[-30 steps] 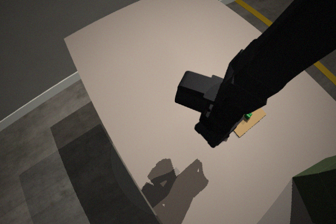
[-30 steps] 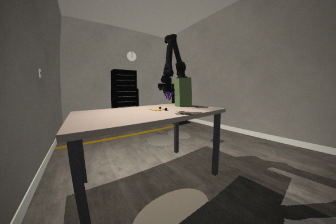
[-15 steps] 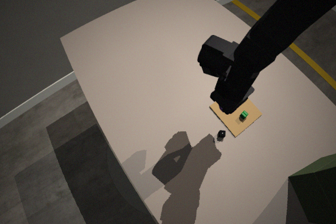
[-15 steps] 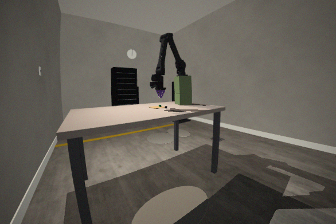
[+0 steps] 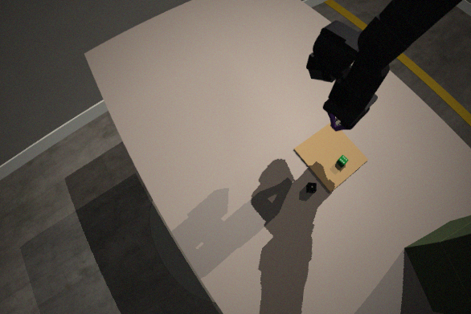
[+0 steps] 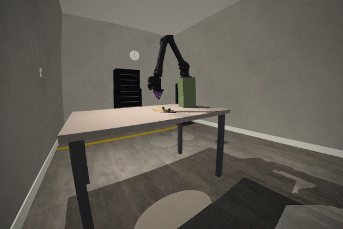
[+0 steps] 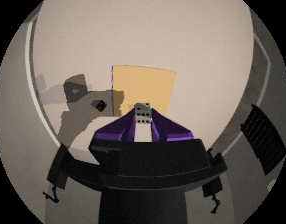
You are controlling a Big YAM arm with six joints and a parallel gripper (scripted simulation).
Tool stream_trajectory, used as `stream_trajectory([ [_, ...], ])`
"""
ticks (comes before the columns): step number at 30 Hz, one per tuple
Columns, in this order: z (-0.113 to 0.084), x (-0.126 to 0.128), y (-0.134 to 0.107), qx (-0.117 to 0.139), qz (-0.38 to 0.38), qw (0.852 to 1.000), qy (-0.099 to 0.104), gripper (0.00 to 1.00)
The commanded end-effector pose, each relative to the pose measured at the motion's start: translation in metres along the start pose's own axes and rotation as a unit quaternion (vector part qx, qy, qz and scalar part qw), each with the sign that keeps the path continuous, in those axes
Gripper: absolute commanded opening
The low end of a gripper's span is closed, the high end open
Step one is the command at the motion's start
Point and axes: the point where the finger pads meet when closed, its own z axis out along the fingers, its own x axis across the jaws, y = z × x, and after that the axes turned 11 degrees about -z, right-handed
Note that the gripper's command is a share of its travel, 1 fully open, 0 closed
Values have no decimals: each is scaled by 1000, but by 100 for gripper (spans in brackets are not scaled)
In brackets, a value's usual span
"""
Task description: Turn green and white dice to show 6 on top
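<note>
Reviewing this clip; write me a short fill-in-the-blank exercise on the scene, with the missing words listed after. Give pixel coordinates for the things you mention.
The pincer [image 5: 337, 126] [image 6: 158, 98] [image 7: 143, 112] is shut on the ____ die.
The green die [image 5: 341, 161] [image 6: 163, 108] rests on the ____.
The die lying on the table [image 5: 201, 81] [image 6: 117, 118] [image 7: 144, 35], off the mat, is ____.
The fingers [image 6: 157, 94] are coloured ____.

Missing words: white; mat; black; purple.

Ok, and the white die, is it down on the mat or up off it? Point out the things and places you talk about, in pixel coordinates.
Up off it: the white die [image 7: 143, 114] sits between the tool's [image 5: 337, 126] [image 6: 158, 98] [image 7: 143, 119] fingertips, which hang above the table [image 6: 117, 118].
</note>
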Motion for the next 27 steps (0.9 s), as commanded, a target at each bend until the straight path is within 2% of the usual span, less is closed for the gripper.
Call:
stream_trajectory([
  [1,-6,4,13,-13,-18,1000,0,14],
  [3,-6,-5,11,-13,-8,1000,-1,14],
  [11,10,-5,15,-15,-7,1000,-2,14],
  [16,30,-6,13,-14,-6,1000,-2,14],
  [18,30,-6,13,-14,-6,1000,-2,14],
  [27,74,-6,11,-12,-5,1000,-1,14],
])
